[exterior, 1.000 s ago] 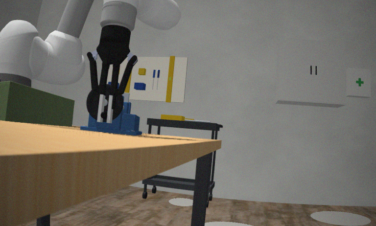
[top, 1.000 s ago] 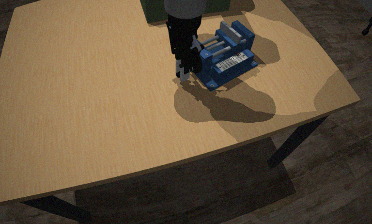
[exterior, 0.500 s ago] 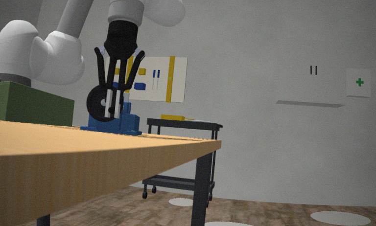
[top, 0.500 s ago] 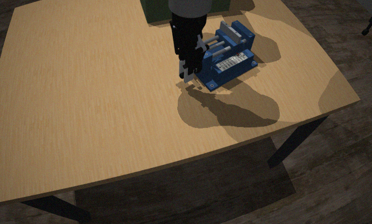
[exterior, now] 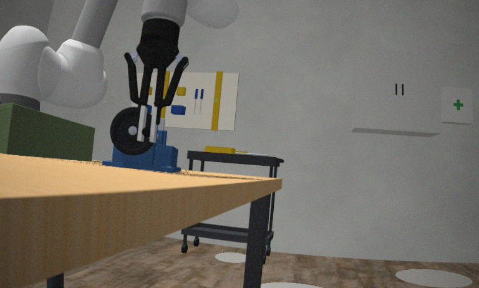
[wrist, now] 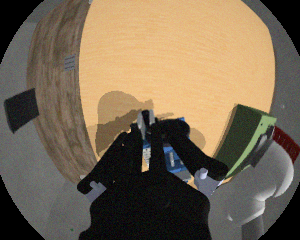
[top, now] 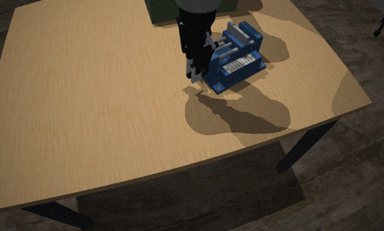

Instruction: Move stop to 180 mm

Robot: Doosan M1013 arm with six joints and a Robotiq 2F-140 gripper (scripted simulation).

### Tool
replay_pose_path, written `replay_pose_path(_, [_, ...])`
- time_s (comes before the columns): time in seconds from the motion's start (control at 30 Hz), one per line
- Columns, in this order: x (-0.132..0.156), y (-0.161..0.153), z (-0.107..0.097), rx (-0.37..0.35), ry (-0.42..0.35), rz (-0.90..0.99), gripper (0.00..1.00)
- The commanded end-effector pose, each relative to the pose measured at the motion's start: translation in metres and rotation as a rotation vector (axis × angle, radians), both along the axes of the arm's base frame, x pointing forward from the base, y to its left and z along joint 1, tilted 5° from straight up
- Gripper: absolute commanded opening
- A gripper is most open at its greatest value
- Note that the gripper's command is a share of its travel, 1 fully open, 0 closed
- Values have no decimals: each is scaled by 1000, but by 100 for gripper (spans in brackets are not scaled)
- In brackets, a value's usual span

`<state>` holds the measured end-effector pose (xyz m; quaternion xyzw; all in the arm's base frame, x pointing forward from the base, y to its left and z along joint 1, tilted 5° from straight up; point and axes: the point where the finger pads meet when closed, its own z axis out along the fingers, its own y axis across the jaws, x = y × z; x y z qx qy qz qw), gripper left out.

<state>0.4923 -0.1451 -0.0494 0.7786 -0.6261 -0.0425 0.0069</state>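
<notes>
The blue stop device (top: 230,81) (exterior: 165,156) (wrist: 173,159) stands on the table. Its carriage carries an upright pale stop plate (top: 238,33) near the far blue end block. A white scale (top: 239,65) runs along the side, with a small red mark (top: 245,56) toward its far end; the numbers are too small to read. The black handwheel (exterior: 123,140) is at the near end, largely hidden by the gripper in the top view. My gripper (top: 193,73) (exterior: 146,138) (wrist: 147,115) points down, shut on the handwheel's crank knob (exterior: 145,131), at the side of the hub toward the scale.
A green block (top: 162,9) (exterior: 45,133) (wrist: 240,137) stands behind the device, with the arm's base on it. The table's edge (top: 167,173) (exterior: 211,196) runs along the front. A dark cart (exterior: 234,158) stands beyond the table, before a wall with a tool board (exterior: 227,101).
</notes>
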Motion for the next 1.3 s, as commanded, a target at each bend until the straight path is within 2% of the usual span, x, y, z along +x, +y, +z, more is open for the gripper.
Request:
replay_pose_path(0.0, [0,0,3,0,0,0,4])
replay_pose_path(1.27, [-5,-2,25,0,0,0,4])
